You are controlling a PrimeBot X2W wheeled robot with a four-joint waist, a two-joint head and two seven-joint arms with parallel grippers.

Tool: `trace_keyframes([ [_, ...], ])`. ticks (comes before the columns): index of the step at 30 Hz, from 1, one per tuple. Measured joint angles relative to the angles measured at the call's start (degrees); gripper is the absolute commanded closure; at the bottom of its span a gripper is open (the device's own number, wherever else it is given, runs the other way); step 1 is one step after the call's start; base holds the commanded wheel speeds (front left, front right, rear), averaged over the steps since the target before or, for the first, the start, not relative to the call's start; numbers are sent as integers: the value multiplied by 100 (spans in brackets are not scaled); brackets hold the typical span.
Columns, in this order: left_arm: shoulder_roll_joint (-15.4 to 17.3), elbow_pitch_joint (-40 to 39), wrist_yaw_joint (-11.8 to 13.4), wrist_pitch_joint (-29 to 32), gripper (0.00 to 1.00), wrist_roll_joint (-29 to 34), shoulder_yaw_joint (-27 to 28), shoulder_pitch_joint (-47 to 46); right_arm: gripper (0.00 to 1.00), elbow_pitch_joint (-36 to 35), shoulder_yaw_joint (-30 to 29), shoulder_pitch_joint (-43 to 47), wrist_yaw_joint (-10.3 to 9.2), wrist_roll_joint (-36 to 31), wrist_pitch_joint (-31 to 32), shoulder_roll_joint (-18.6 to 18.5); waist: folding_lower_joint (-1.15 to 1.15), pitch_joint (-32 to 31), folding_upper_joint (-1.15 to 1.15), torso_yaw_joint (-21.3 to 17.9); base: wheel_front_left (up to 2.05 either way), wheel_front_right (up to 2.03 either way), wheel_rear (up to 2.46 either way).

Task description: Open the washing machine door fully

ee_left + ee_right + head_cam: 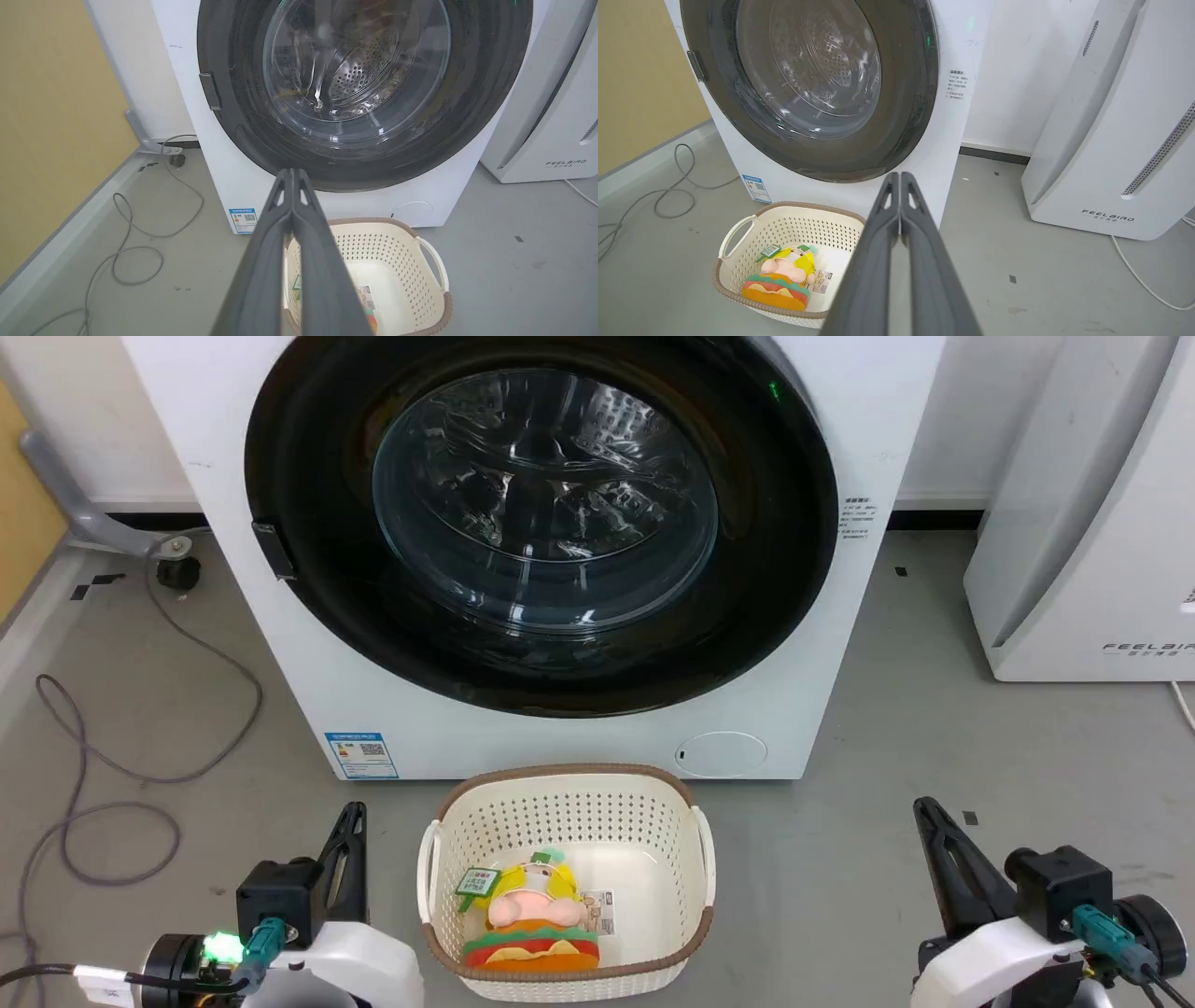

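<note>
The washing machine door [546,513] sits closed against the washing machine [245,635]. It looks rigid, glossy and probably slippery, so hook the small dark tab [274,551] on its left rim. The left tool [292,175] and right tool [900,176] are clenched, empty and well apart from it.

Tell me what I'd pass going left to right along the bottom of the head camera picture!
Grey cable → left gripper → basket → right gripper.

Basket [566,775] on floor [840,859] close below washing machine door [546,513]
</note>
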Motion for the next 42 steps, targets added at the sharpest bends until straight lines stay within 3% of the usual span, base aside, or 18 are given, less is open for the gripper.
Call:
trace_keyframes([
  [20, 0, 0, 0, 0, 100, 0, -1, 0, 100, 0, 0, 0, 0, 0, 0, 0, 0, 0, 0, 0, 0, 0, 0],
  [21, 0, 1, 2, 0, 0, 0, -1, 2, 0, 1, 0, 2, 0, 2, 0, 0, 0, 0, 0, 0, 0, 0, 0],
  [32, -2, 74, 10, -62, 0, -2, -92, 4, 0, 85, 5, 4, -1, 103, -60, 0, 0, 4, 0, -8, 0, 0, 0],
  [33, -2, 74, 10, -62, 0, -2, -92, 4, 78, 85, 5, 4, -1, 103, -60, 0, 0, 4, 0, -8, 0, 0, 0],
  [34, -2, 100, 11, -79, 0, -2, -111, 3, 100, 107, 7, 4, -1, 136, -89, 0, 0, 5, 0, -9, 0, 0, 0],
  [42, -3, 165, 16, -164, 0, -9, -172, 1, 100, 165, 4, 3, -1, 616, -166, 0, 0, 9, 0, -16, 0, 0, 0],
])
